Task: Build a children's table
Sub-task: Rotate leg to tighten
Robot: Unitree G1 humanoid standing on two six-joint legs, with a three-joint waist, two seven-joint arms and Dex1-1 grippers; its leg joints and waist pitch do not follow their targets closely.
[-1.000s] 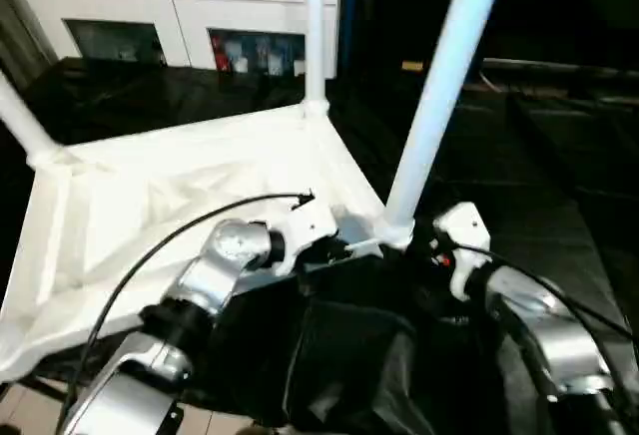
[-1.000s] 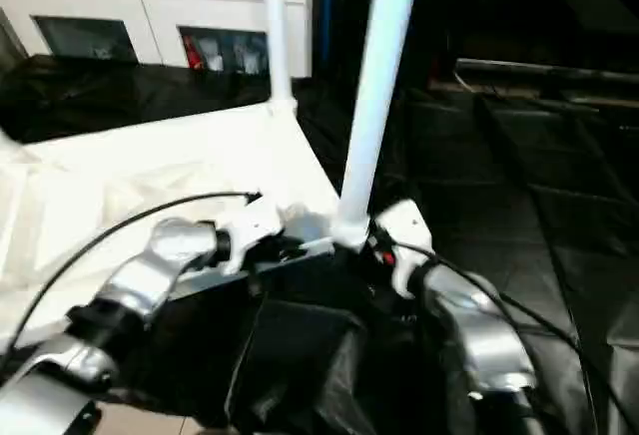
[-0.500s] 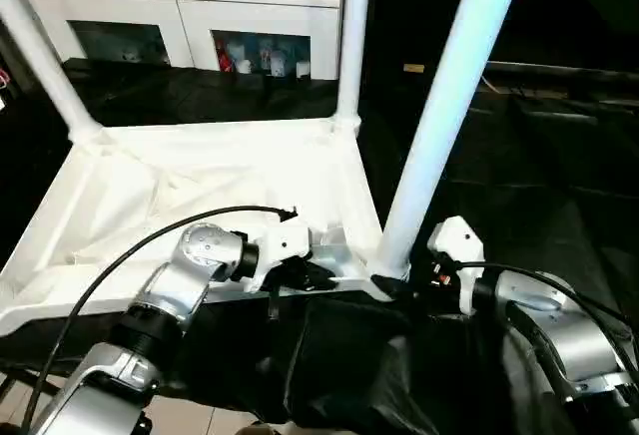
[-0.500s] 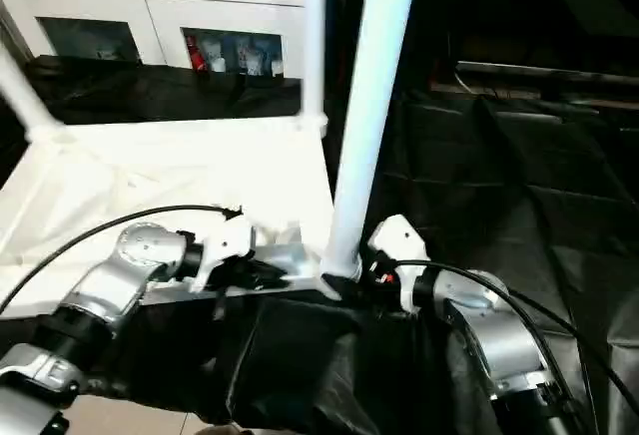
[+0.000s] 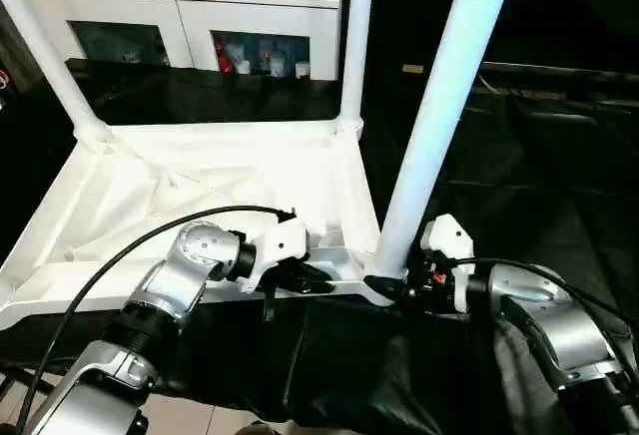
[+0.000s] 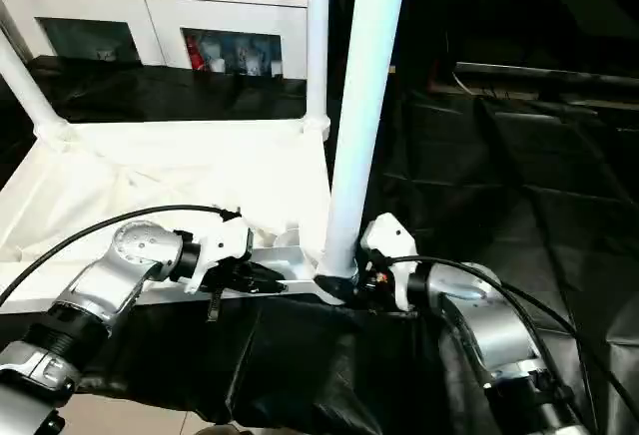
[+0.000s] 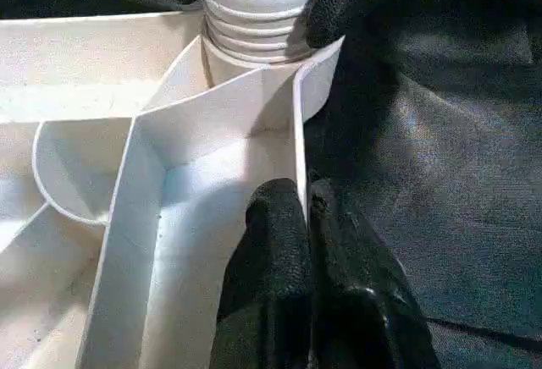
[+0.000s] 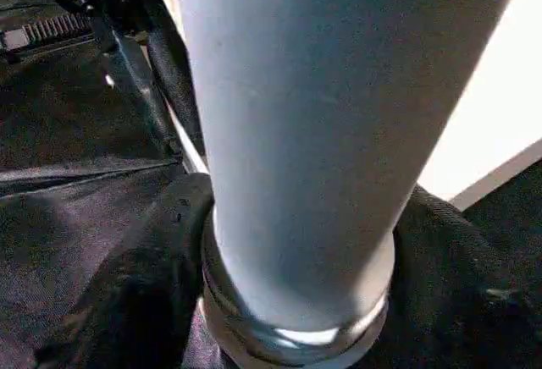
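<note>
Upturned children's table [image 5: 200, 196] held at its near right corner by both tools.

The table lies upside down on black sheeting [image 5: 519, 186], legs standing upward, in front of a white cabinet [image 5: 200, 6]. The left tool [image 7: 305, 242] is closed, its two black fingers pinching the near rim wall just left of the corner socket. The right tool [image 8: 292, 301] is clamped around the base of the near right leg [image 5: 439, 106], a finger [image 8: 135, 276] on either side, where the leg meets the socket.
</note>
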